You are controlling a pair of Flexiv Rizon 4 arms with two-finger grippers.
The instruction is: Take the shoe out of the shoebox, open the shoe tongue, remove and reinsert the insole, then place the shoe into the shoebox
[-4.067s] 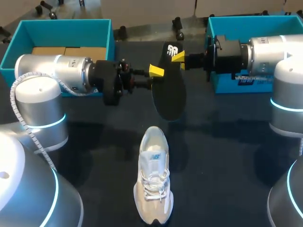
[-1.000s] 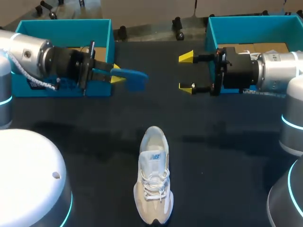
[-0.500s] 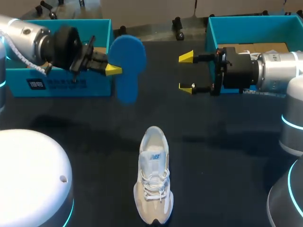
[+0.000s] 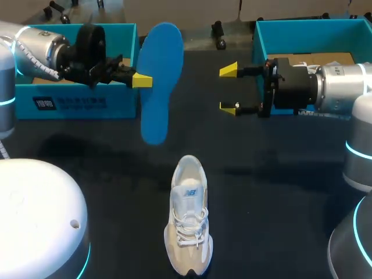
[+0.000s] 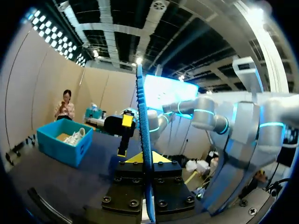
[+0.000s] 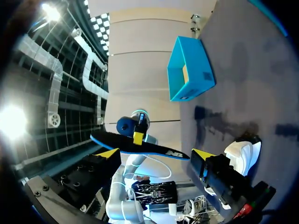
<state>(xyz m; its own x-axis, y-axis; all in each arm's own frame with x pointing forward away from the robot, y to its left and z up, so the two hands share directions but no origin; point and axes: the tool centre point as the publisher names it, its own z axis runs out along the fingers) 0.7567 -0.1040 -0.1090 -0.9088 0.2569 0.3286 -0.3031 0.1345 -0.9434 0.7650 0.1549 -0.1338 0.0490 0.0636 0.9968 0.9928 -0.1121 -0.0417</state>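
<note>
Left gripper (image 4: 142,80) clamps the blue insole (image 4: 158,87) at one edge, above the table, just right of the left box (image 4: 75,104). Right gripper (image 4: 228,88) is open before the right box (image 4: 302,26). Shoe (image 4: 189,215) stands near centre, toe nearest.

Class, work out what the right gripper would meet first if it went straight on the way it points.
Probably the blue insole held by the left gripper, though their relative height is unclear.

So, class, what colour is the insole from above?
Blue foam insole; head view shows it best.
</note>
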